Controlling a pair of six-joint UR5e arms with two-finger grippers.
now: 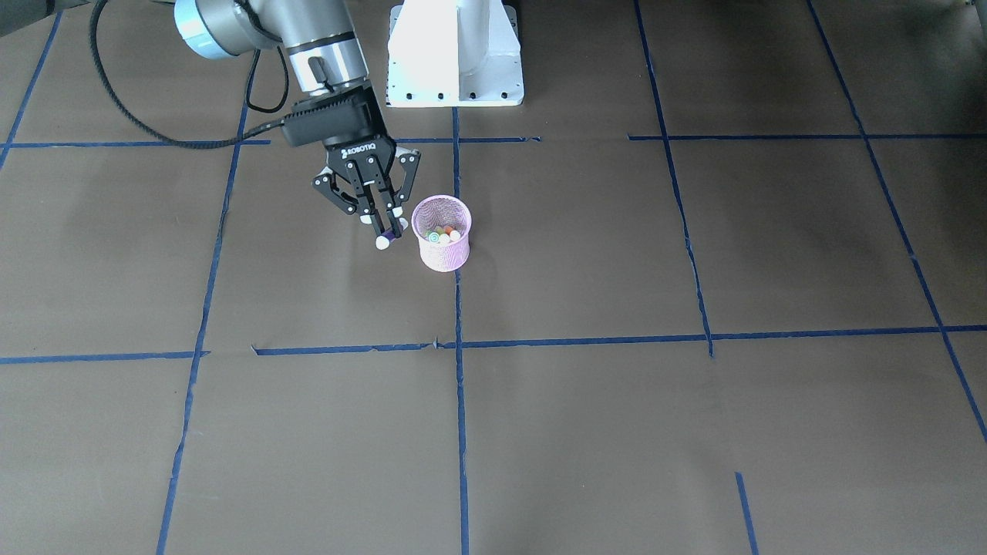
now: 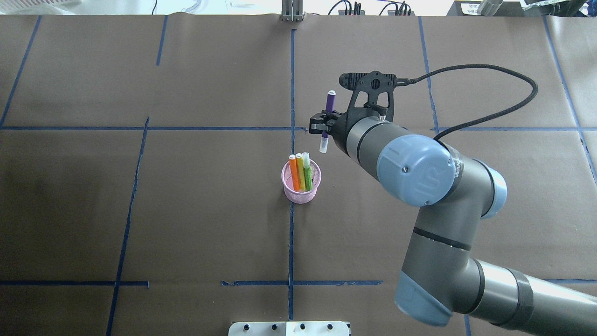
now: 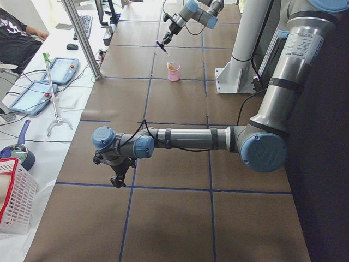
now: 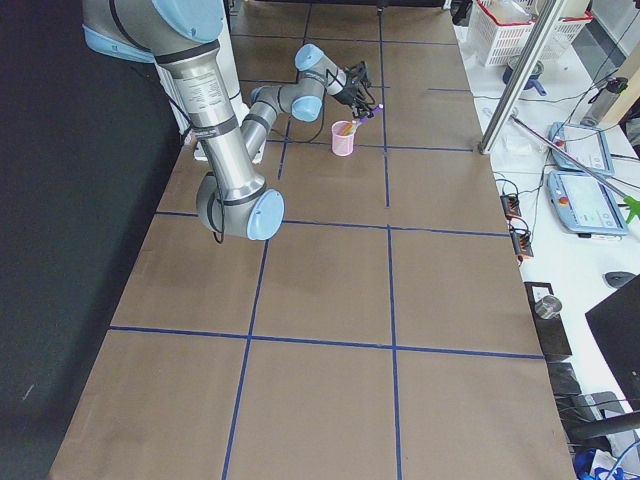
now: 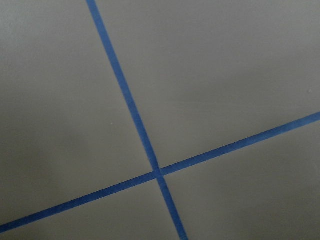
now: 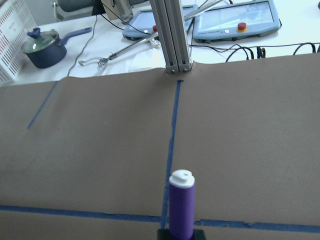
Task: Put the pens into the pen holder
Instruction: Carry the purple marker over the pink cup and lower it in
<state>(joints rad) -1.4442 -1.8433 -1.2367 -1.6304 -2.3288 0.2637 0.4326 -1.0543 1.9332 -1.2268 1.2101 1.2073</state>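
While the pen holder (image 2: 298,196) stands on the table's (image 2: 186,210) middle tape line, well away from every edge, the right gripper (image 2: 322,125) hangs in the air just beside it, toward the operators' edge and a little to the robot's right. Its jaws are clenched on the purple pen (image 2: 330,103), gripping it near mid-length. The pen is tilted, and both of its pale ends stick out past the fingers (image 1: 370,202). In the front-facing view its lower pale end sits close to the cup's rolled rim but outside it. The pen is clear of the table.

Inside the pink mesh cup three pens stand upright and lean together: an orange pen (image 2: 294,172), a bright green pen (image 2: 307,173) and, between them, a third pen (image 2: 300,170) that looks yellowish. Their pale caps rise above the rim.

The left gripper (image 3: 116,180) shows only in the side view, held low over the table near the end on the robot's left, well apart from the cup. I cannot tell whether its jaws are parted or closed. Its wrist camera sees only a crossing of blue tape lines (image 5: 158,172).
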